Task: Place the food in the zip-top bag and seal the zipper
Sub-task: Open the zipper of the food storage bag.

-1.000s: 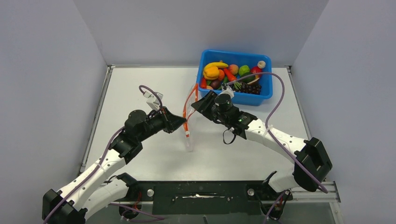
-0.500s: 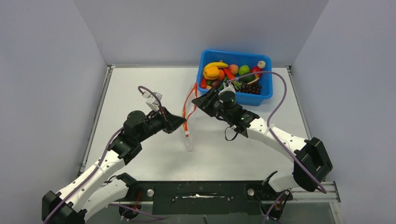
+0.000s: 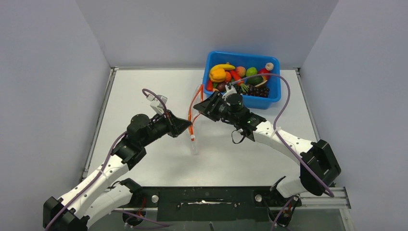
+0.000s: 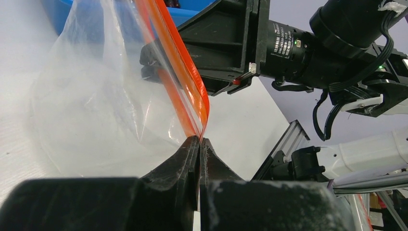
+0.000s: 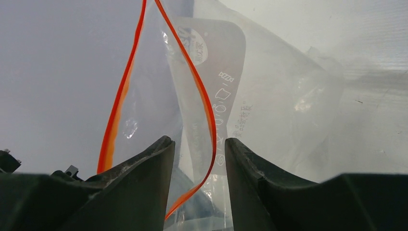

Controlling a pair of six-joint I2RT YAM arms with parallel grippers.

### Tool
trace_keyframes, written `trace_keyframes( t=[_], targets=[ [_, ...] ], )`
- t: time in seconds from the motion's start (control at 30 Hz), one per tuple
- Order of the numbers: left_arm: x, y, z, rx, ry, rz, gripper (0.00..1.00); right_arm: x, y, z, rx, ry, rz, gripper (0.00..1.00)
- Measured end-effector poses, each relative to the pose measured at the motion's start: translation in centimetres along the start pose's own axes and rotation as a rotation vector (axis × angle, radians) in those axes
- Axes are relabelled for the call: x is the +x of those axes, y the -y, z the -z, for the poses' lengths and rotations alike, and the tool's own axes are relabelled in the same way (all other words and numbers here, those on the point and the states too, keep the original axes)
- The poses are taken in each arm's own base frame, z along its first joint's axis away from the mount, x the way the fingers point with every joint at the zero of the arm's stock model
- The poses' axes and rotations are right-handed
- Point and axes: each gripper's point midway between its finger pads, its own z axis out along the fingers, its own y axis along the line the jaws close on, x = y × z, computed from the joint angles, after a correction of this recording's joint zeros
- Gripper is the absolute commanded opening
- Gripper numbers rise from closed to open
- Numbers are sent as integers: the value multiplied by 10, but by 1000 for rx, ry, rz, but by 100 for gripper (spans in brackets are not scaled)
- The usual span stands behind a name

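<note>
Zip-top bag (image 4: 96, 106) hanging upright over the middle of the bench (image 3: 144, 96), mouth gaping. Zipper (image 4: 175, 53) lips spreading apart. Left end effector (image 4: 198, 144) pinching, fully closed, on the zipper's end. Right end effector (image 5: 198, 149) standing partly open, one zipper lip passing through the gap, unclamped. Food (image 3: 238, 77) lying heaped in blue bin (image 3: 262, 102) just beyond the bag.

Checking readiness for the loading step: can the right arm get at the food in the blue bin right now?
Probably yes. The right gripper is open, only straddling the zipper, and the food in the blue bin lies close behind it, uncovered.
</note>
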Motion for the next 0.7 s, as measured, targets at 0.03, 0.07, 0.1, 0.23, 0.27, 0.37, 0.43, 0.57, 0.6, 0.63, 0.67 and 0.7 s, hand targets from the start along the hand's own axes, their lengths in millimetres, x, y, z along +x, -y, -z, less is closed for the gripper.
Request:
trace_keyframes(
  t=[0.03, 0.07, 0.1, 0.23, 0.27, 0.37, 0.43, 0.57, 0.6, 0.63, 0.67, 0.7],
  targets=[
    [0, 0, 0, 1, -1, -2, 0, -1, -1, 2, -6, 0, 0, 72],
    [0, 0, 0, 3, -2, -3, 0, -2, -2, 4, -10, 1, 0, 84],
    [1, 1, 0, 5, -4, -3, 0, -3, -4, 6, -18, 2, -9, 78],
    [2, 3, 1, 18, -12, -6, 0, -8, -13, 13, -75, -5, 2, 41],
    [2, 4, 1, 22, -13, -6, 0, -8, -13, 14, -89, -9, 69, 35],
    [0, 8, 2, 39, -8, -10, 0, -7, -15, 15, -117, -20, 144, 20],
    [-1, 11, 4, 53, -3, -14, 0, -6, -16, 15, -128, -28, 173, 8],
    [-6, 17, 7, 73, 14, -23, 0, -5, -16, 16, -136, -32, 200, 0],
    [-6, 18, 7, 76, 16, -24, 0, -4, -16, 16, -137, -34, 203, 0],
    [-7, 19, 8, 78, 19, -25, 0, -4, -16, 16, -136, -34, 205, 0],
    [-8, 19, 8, 80, 21, -27, 0, -4, -15, 16, -136, -34, 210, 0],
    [-8, 19, 9, 81, 23, -31, 2, -4, -15, 16, -135, -34, 214, 0]
  ],
)
